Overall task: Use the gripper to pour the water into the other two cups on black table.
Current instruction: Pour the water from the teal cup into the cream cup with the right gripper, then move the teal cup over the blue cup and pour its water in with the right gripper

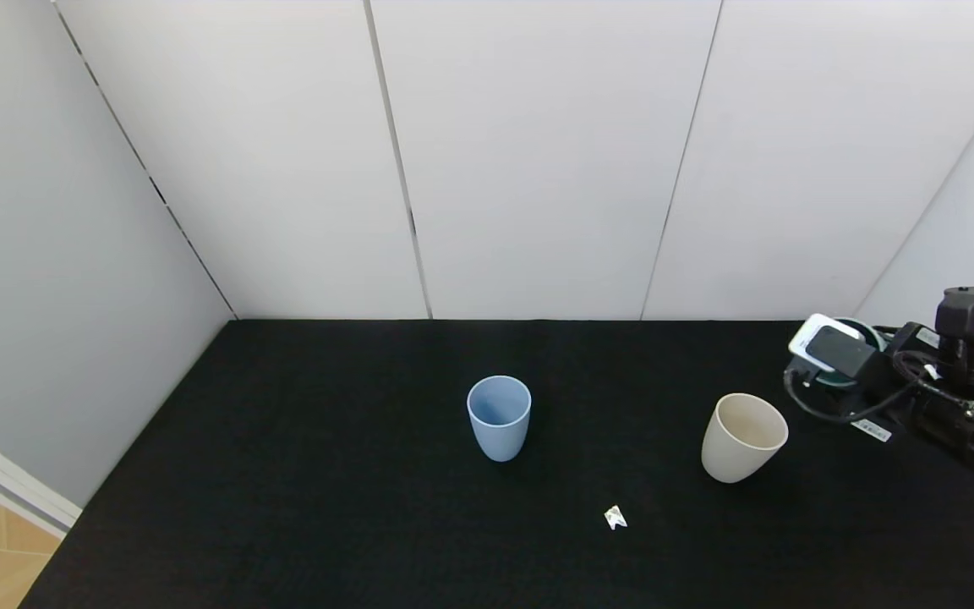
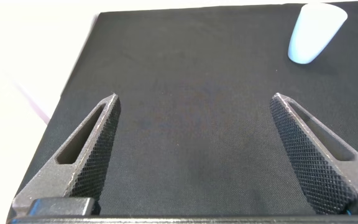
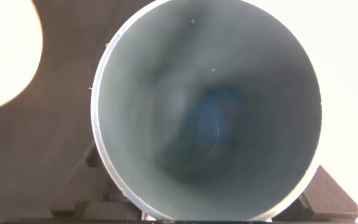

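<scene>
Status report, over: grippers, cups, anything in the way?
Right gripper shut on teal cup, beside cream cup. Left gripper open, off the work. Blue cup upright. Paper scrap nearby.

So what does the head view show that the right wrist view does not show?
Only the head view shows the light blue cup, the small white scrap and the white wall panels.

Only the right wrist view shows down inside the teal cup at the right gripper.

Both show the cream cup and the black table.

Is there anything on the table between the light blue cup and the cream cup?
Yes: in the head view, the small white scrap lies between the light blue cup and the cream cup, a little to the front.
</scene>
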